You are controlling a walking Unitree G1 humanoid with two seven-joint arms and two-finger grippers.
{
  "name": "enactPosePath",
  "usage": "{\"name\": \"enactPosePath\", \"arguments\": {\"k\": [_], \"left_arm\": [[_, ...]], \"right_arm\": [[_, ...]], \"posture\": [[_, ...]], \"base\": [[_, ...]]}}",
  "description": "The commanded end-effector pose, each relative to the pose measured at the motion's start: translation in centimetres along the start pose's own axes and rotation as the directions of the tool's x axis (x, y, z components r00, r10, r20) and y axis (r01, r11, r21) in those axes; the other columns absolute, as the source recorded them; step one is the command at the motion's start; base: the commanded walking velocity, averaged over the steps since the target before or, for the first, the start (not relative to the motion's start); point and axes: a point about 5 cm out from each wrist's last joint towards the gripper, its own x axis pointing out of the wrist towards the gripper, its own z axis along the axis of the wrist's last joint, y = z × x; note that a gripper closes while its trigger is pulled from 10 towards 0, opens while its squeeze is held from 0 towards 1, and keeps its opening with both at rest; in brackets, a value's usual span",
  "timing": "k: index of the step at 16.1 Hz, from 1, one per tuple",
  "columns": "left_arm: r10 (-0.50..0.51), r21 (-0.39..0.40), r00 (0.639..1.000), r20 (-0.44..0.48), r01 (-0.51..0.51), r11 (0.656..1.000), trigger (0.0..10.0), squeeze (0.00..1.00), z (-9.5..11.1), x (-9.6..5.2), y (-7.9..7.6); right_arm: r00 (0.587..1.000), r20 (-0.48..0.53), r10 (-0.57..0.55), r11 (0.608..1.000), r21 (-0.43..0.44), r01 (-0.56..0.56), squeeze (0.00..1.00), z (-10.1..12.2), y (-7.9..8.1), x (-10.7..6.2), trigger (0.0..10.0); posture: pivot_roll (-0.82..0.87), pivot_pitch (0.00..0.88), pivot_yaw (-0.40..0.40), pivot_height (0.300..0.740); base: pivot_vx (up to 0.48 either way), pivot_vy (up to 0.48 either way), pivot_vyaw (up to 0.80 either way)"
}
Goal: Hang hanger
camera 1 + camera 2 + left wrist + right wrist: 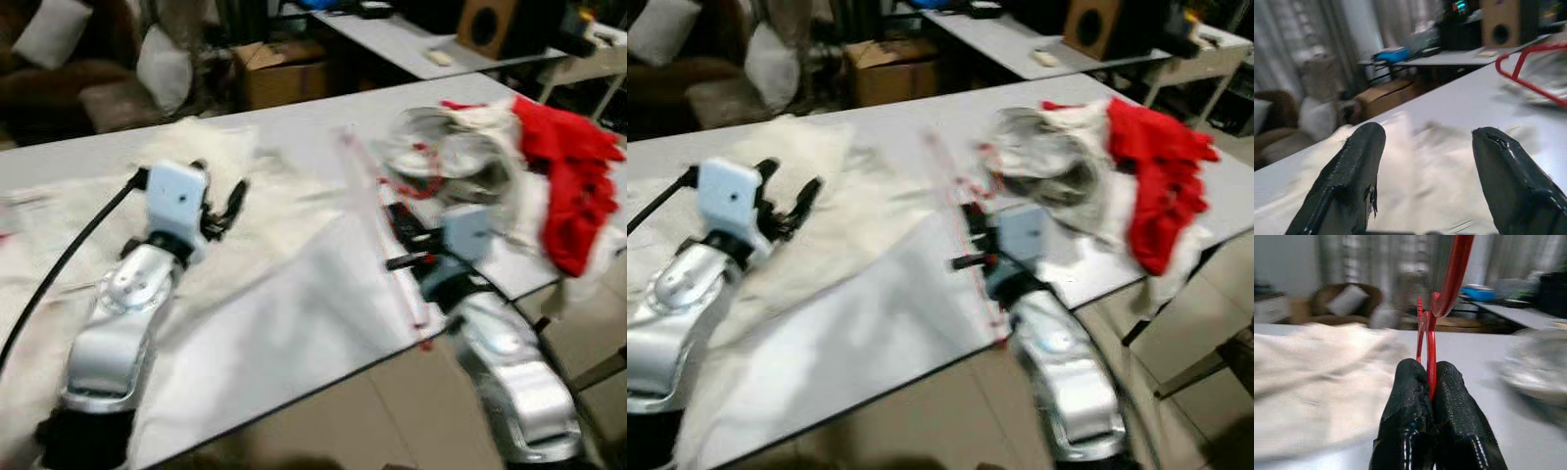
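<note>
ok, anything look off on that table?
Somewhat: clothes lie in a loose heap at the table's far right, the red garment spilling over its edge. The cream cloth is rumpled. The right claw is shut on the red hanger.

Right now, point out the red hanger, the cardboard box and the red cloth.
red hanger (1431, 352), right wrist view, bar just above the shut fingers.
cardboard box (284, 76), left eye view, front face.
red cloth (573, 186), left eye view, middle of the heap.
</note>
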Motion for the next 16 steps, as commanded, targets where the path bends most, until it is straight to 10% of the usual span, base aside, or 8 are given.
{"name": "enactPosePath", "arguments": {"k": [1, 8, 16], "left_arm": [[-0.007, -0.002, 1.0, 0.004, 0.007, 1.0, 10.0, 0.0, 0.0, 0.1, -0.1], [-0.077, 0.0, 0.997, 0.006, 0.077, 0.997, 10.0, 0.0, -0.2, 1.1, -1.3], [-0.105, 0.079, 0.992, -0.068, 0.11, 0.991, 10.0, 0.0, -1.5, 0.7, -1.1]], "right_arm": [[0.999, 0.021, -0.031, 0.999, -0.043, 0.032, 0.0, 0.3, -0.8, 0.2, 10.0], [0.996, 0.023, -0.084, 0.994, -0.069, 0.086, 0.0, 0.2, -1.5, -0.5, 10.0], [0.997, 0.013, -0.073, 0.993, -0.091, 0.074, 0.0, 0.1, -1.9, -0.6, 10.0]], "posture": [[-0.05, 0.0, 0.018, 0.74], [-0.08, 0.0, 0.053, 0.74], [-0.07, 0.0, 0.038, 0.74]], "base": [[0.0, 0.405, 0.0], [0.0, 0.406, 0.0], [0.0, -0.24, 0.0]]}}
